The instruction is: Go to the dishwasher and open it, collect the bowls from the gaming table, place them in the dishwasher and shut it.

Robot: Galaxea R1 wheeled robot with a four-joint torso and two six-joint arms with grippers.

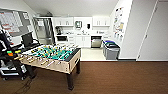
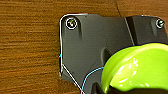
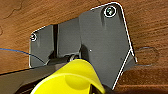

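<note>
Open brown floor [image 1: 120, 77] ahead of my claws and off to my right. The gaming table [image 1: 53, 56] blocks my left-forward side. Beyond it a pale lane runs to the dishwasher [image 1: 96, 41], with grey bins [image 1: 110, 50] crowding that lane's right edge.

Glossy lime-green gripper finger [image 2: 135, 67] close at wrist, dark robot plate [image 2: 95, 45] behind, brown wood-grain floor [image 2: 27, 47] beyond.
</note>
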